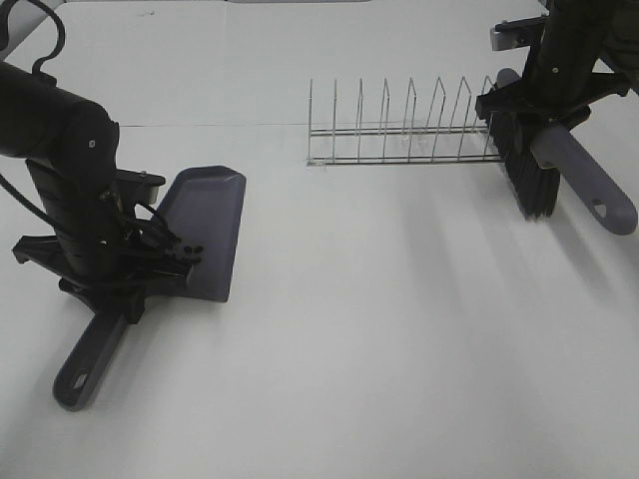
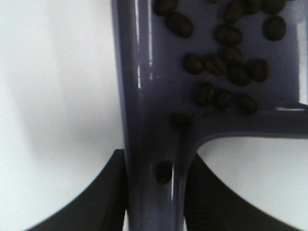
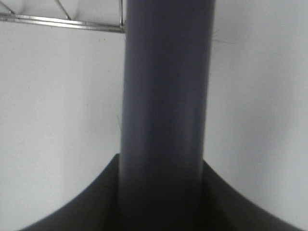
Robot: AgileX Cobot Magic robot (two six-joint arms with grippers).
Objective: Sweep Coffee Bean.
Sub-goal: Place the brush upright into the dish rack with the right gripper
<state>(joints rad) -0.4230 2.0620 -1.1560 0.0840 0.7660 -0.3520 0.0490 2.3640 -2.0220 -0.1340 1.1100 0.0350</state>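
Grey-purple plastic marks both tools on the white desk (image 1: 399, 349), and the wire rack (image 1: 399, 125) standing at the far side serves as the landmark.

Well in front of the rack's left end and off to its left lies the dustpan (image 1: 205, 225), its wide lip turned towards the far side and its handle running back to the near edge. The left arm (image 1: 75, 190) slants in from the far left, then drops almost straight down onto that handle. In the left wrist view its dark jaws press on either side of the handle, closed on it.

The coffee beans (image 2: 226, 62) are inside the dustpan, about a dozen or more of them, crowded at the rear of the pan where the handle joins. One bean sits at that joint and another lies in the handle's groove between the jaws.

At the rack's right end hangs the brush (image 1: 529, 180), its black bristles pointing down just beside the last wires and its handle sloping away to the right and towards the near side. Whether the bristles touch the desk cannot be told. The right arm (image 1: 564, 50) comes down from the far right corner above the rack's end, wrist tilted downwards. The right wrist view shows its jaws clamped round the brush's handle, with a bar of the rack behind.
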